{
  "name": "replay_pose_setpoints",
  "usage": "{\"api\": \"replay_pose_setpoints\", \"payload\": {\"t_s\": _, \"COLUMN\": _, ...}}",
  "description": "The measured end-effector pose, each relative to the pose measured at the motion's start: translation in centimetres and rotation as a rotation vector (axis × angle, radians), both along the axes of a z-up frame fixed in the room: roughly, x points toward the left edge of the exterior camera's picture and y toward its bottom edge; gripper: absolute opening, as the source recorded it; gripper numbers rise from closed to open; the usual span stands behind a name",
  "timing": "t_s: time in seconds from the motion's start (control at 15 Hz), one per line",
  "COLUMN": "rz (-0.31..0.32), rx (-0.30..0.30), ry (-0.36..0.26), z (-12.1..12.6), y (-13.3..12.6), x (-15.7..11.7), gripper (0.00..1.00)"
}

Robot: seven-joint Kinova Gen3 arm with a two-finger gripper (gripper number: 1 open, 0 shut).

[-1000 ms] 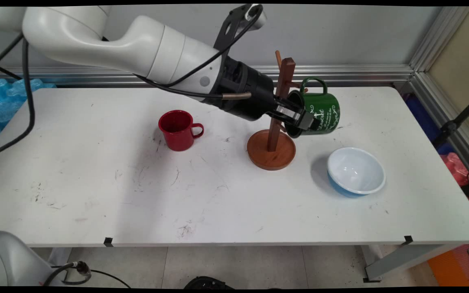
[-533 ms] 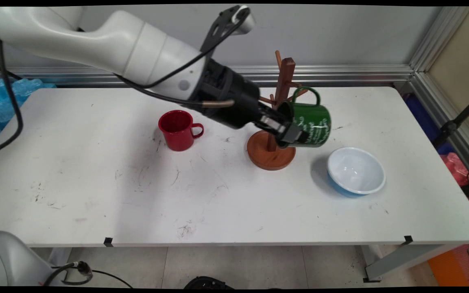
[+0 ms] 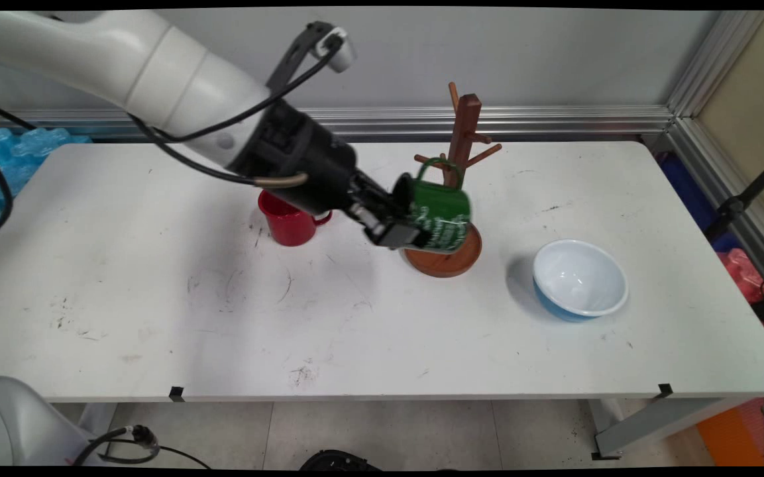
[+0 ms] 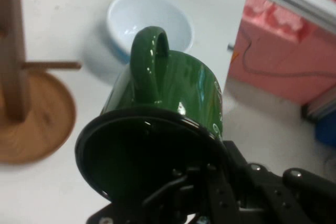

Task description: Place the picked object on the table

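Across the middle of the main view runs a white bench (image 3: 156, 311), scuffed with dark marks. From the upper left a white arm slants down toward the centre of the frame, ending in a black gripper (image 3: 400, 224). That gripper is clamped on the rim of a green mug (image 3: 440, 213) and holds it clear of the bench surface, one finger inside the mouth and one outside, as the hand view suggests.

The mug lies tipped on its side. Its long axis runs roughly left to right in the main view, mouth toward the gripper on the left, base toward the right, handle pointing up. It hangs in front of a wooden mug tree (image 3: 464, 126), whose post and pegs rise just behind and above the mug in the centre of the frame; the mug covers part of the tree's round base (image 3: 451, 264). Whether mug and tree touch cannot be told.

Lower right of the tree, well apart, sits a pale bowl (image 3: 579, 278) with a blue outside. Left of the gripper, partly hidden behind the arm's black wrist, stands a red mug (image 3: 287, 222).
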State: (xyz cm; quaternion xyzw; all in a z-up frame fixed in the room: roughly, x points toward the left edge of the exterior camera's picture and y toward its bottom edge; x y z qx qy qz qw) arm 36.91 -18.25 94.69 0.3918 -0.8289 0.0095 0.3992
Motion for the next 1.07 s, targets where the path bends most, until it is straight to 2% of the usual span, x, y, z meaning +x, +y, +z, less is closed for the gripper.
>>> {"api": "replay_pose_setpoints", "payload": {"t_s": 0.13, "rz": -0.012, "rx": -0.002, "ry": -0.040, "z": 0.0, "y": 0.2, "x": 0.8, "gripper": 0.00}}
{"api": "replay_pose_setpoints", "payload": {"t_s": 0.53, "rz": -0.049, "rx": 0.002, "ry": -0.241, "z": -0.3, "y": 0.6, "x": 3.8, "gripper": 0.00}}
{"api": "replay_pose_setpoints", "payload": {"t_s": 1.07, "rz": -0.059, "rx": 0.058, "ry": -0.485, "z": -1.6, "y": 1.0, "x": 5.9, "gripper": 0.00}}
